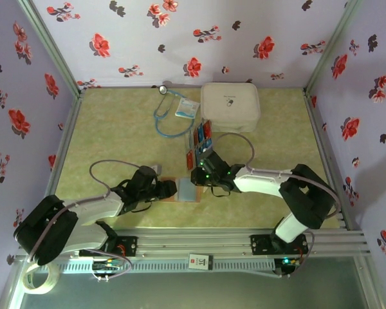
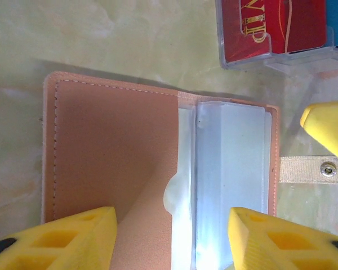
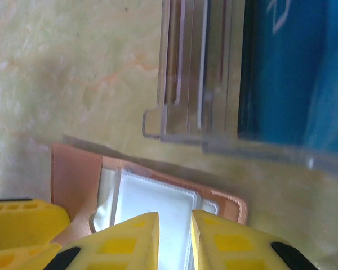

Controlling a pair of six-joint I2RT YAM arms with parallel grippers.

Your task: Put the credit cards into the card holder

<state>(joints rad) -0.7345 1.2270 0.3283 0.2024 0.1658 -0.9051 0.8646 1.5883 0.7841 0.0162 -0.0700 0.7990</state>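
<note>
Pin the open tan-brown leather-like card holder (image 2: 112,152) flat on the worktop (image 2: 101,34) with the wide-spread left hand (image 2: 172,219). With the narrowed right hand (image 3: 174,230), grip unclear, move away from the clear sleeve (image 2: 231,185) before fetching the red and blue plastic credit cards (image 2: 270,28) just beyond.

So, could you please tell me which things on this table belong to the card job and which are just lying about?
For the job:
- credit cards, red and blue
- clear tray holding them
- card holder, tan, lying open

Lying about:
- stethoscope
- white-and-blue packet
- white case
</note>
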